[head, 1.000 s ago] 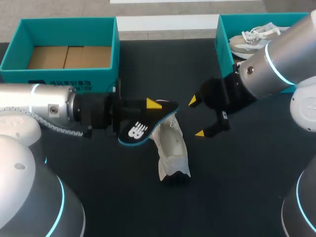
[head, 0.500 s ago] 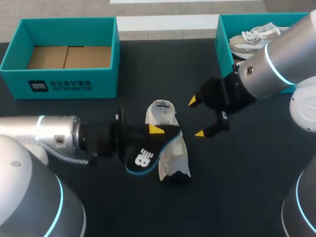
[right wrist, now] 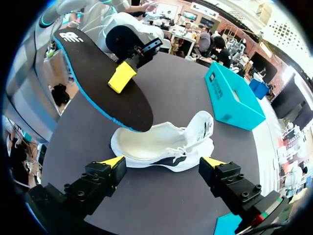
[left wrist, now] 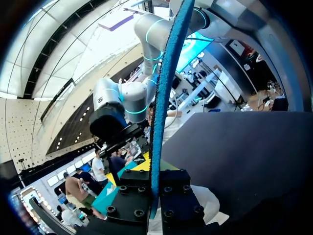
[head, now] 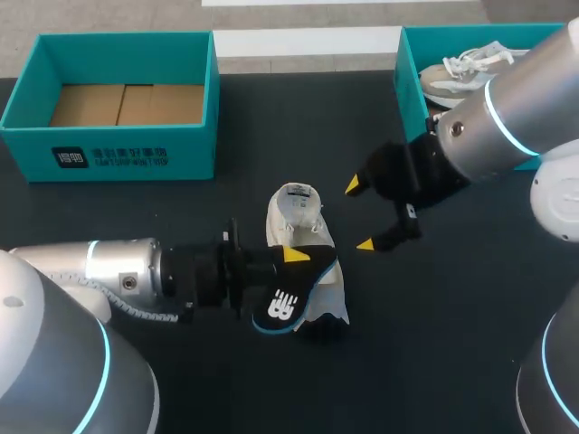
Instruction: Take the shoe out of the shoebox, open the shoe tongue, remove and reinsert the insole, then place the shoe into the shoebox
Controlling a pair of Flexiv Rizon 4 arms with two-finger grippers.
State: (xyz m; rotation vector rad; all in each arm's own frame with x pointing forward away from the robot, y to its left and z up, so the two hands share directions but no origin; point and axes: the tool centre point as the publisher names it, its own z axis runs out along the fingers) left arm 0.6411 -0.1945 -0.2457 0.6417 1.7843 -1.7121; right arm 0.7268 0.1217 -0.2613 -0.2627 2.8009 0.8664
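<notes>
A white shoe lies on the dark table, mid-front. My left gripper is shut on a black insole with a blue rim, held tilted over the shoe's near end. In the left wrist view the insole shows edge-on between the fingers, with the shoe just below. My right gripper hangs open to the right of the shoe, holding nothing. The right wrist view shows its gripper above the shoe, with the insole beyond.
An open teal shoebox with a cardboard floor stands at the back left. A second teal box at the back right holds another pale shoe. Bare table lies in front of the shoe and to its right.
My left arm has carried the insole toward the table's front, from beside the shoe's far end to over its near end. The right arm and shoe have stayed put.
</notes>
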